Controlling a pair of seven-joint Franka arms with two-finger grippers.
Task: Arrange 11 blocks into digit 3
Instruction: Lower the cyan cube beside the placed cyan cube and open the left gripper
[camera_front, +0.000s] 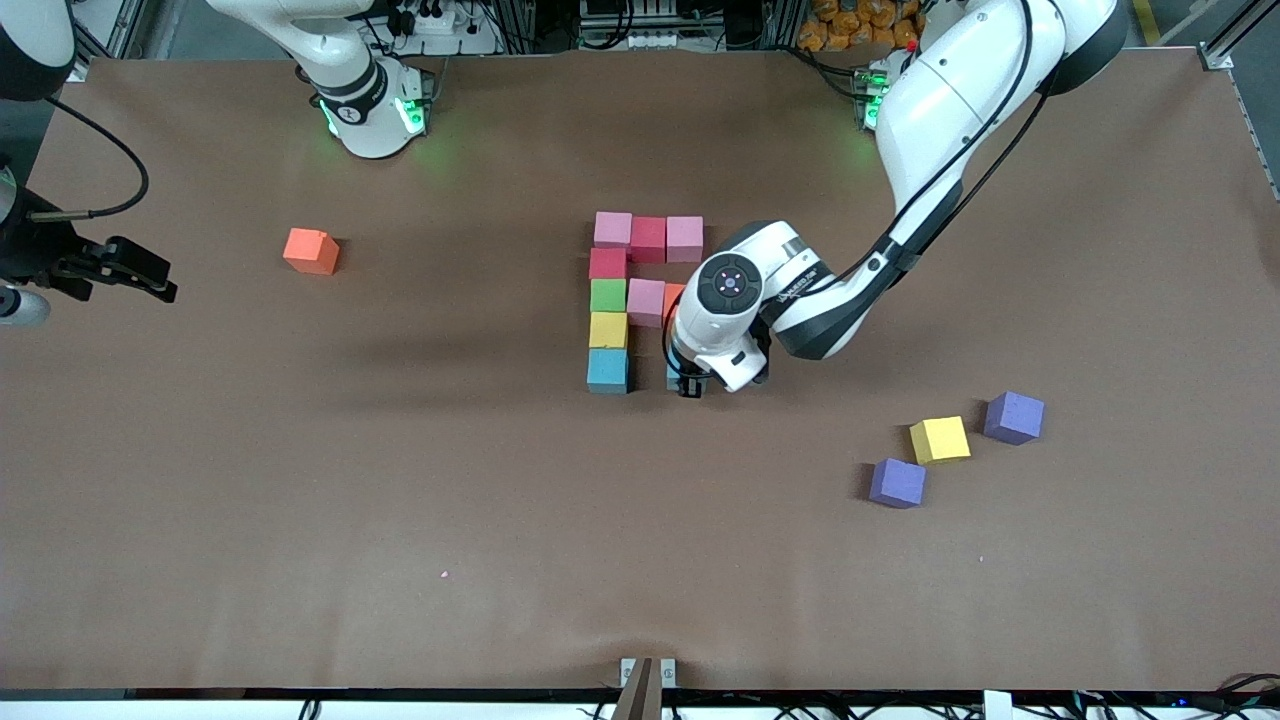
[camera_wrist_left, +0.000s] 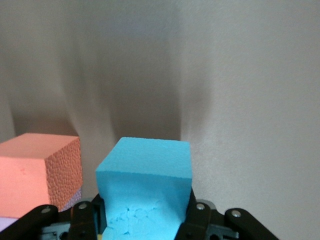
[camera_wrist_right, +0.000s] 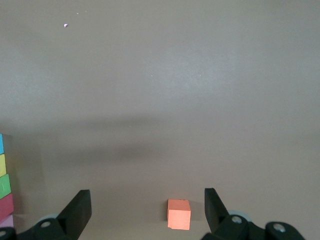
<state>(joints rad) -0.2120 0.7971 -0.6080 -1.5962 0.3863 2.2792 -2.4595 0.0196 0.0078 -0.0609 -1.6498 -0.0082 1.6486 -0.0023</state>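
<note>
Blocks: three pink (camera_front: 613, 229), two purple (camera_front: 897, 483), two yellow (camera_front: 939, 439).

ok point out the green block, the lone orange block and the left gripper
green block (camera_front: 607, 295), front view, top face
lone orange block (camera_front: 310, 250), front view, top face
left gripper (camera_wrist_left: 145, 222), left wrist view, between its fingertips

The lone orange foam cube (camera_front: 311, 251) lies at nine o'clock of the foam-cube figure (camera_front: 608, 296); the loose yellow foam cube (camera_front: 940, 439) lies at four o'clock.
</note>
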